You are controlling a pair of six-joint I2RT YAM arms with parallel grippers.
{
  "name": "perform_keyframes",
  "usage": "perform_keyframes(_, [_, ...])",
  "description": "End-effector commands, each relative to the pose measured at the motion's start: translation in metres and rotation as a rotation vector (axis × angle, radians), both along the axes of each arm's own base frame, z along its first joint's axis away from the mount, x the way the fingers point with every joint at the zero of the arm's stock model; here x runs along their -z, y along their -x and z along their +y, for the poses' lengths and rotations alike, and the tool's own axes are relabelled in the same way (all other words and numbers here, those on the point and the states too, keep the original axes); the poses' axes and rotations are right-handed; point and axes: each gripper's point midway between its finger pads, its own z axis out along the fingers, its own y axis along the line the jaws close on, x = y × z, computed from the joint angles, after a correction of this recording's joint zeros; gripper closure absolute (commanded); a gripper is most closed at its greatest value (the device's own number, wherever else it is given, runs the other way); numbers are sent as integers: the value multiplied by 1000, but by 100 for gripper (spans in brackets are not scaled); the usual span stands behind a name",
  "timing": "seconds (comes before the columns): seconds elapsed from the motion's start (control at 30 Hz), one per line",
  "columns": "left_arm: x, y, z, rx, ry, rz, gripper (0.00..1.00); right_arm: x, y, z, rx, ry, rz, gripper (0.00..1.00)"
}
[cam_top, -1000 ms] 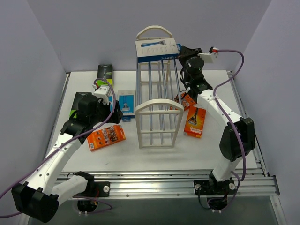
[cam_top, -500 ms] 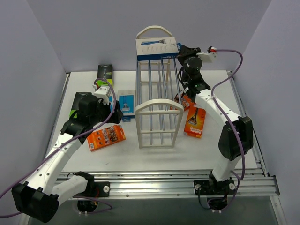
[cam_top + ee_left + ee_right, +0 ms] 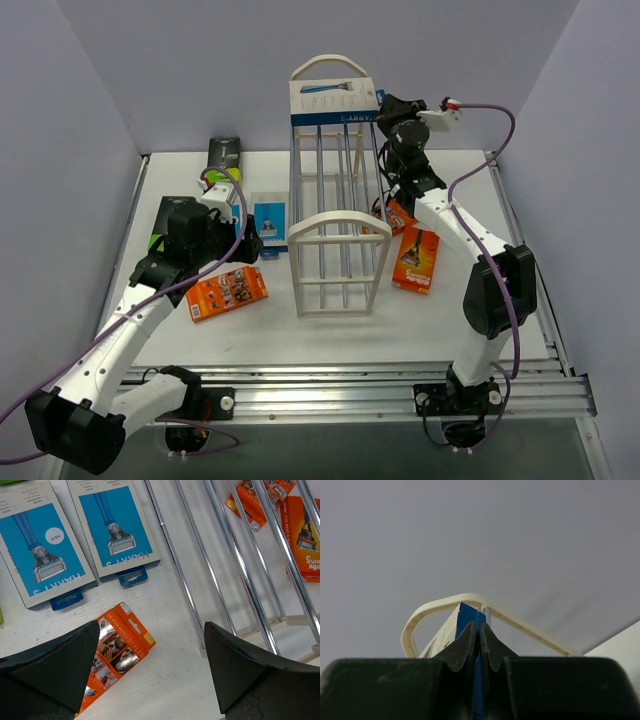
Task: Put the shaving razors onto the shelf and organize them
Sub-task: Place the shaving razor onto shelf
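White table (image 3: 440, 320), grey walls (image 3: 200, 70): left gripper (image 3: 249, 244) gapes wide at mid-left, right gripper (image 3: 384, 110) pinches blue box (image 3: 335, 100) atop shelf (image 3: 338, 222).

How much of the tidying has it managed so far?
Barely started. One blue box lies on top of the shelf, with the shut right end effector at its edge. The open left end effector hovers over an orange box, holding nothing. Two blue boxes, two more orange ones and the black-and-green ones lie on the table.
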Motion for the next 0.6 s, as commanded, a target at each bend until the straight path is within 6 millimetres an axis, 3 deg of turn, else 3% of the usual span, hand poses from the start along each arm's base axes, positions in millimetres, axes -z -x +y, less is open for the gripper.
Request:
perform_keyframes(0.0, [-23,-8,-6,13,41,-69,6,-38,2,-2,34,-37,-102,100])
perform_keyframes(0.57, [-21,-7,-11,27,35,-61,6,-34,-3,-2,68,-57,-111,100])
